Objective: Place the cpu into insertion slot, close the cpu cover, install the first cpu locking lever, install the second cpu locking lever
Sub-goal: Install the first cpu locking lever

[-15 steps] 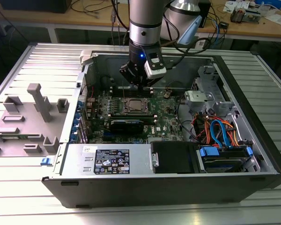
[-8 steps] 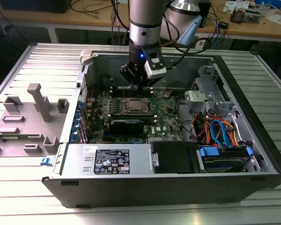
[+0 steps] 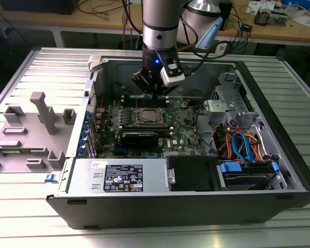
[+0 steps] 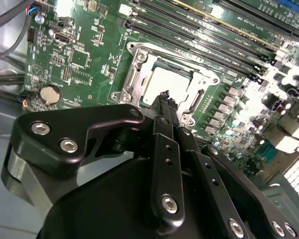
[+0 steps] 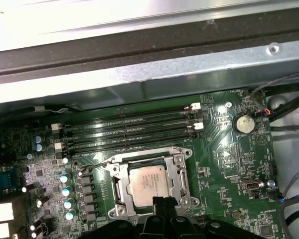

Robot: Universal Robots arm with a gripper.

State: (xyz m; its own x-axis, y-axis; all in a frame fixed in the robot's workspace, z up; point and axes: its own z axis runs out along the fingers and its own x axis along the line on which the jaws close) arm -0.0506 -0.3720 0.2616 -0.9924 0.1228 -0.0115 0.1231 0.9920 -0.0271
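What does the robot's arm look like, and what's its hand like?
The arm is a shiny silver-grey tube with a black band and a little blue light. A white-and-grey box sits at its wrist. The gripper is black, made of jointed bars with rounded edges and small silver screws.

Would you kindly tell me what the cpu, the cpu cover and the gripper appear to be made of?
The cpu: a dull silver-grey metal top, matte, with soft even glare. The cpu cover: thin bright metal, probably stamped steel, glinting at its edges. The gripper: black with a satin sheen and silver screw heads; coated metal or hard plastic, the look leaves that open.
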